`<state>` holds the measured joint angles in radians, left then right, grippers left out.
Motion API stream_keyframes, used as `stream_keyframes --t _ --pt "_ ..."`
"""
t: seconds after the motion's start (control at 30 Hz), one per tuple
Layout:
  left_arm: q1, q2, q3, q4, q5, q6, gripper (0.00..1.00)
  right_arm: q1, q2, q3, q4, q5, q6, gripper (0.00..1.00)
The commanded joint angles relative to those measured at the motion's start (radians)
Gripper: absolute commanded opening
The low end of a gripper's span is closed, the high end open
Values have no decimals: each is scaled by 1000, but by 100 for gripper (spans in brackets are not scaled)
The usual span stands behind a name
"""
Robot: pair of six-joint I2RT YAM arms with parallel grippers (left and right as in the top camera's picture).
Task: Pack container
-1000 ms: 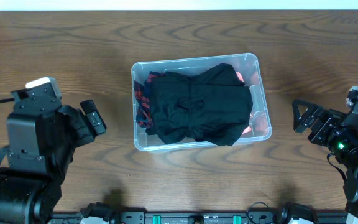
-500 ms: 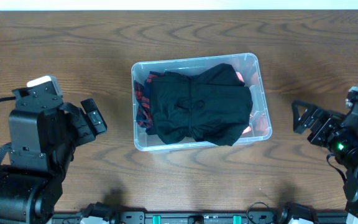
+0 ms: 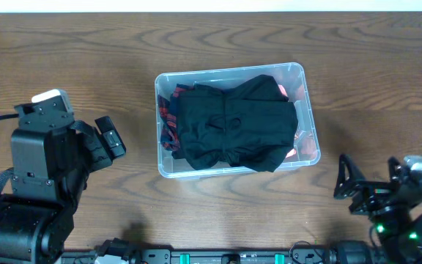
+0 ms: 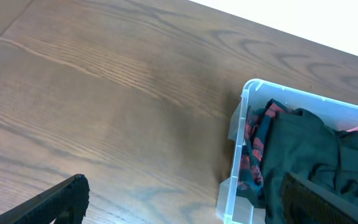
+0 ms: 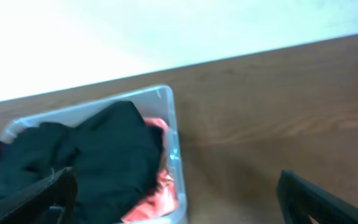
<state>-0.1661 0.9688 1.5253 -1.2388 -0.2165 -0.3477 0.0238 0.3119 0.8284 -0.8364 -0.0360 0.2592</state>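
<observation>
Container (image 3: 226,70) of dark clothes (image 3: 233,121) on table (image 3: 72,62); left jaws and right jaws wide, empty

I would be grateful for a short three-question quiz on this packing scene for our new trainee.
1. True or false: the black fabric garment lies inside the clear plastic rectangular container.
2. The left end effector and the right end effector are: A) open, holding nothing; B) shut on cloth; C) down inside the container.
3. Fill in: the red checked cloth shows at the container's end nearest the ___ end effector.

Key: 1 true; 2 A; 3 left.
</observation>
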Motion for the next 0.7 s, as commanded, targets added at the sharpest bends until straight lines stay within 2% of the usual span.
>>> stream_keyframes --t 0.0,0.4,0.67 --pt "4 -1 -1 -3 -13 -13 98 10 -89 -171 58 53 -13 99" --pt "4 -1 -1 -3 -13 -13 98 32 -284 -554 259 32 -13 99" --pt "4 -1 -1 -3 -13 -13 98 37 -307 -694 352 32 -13 99"
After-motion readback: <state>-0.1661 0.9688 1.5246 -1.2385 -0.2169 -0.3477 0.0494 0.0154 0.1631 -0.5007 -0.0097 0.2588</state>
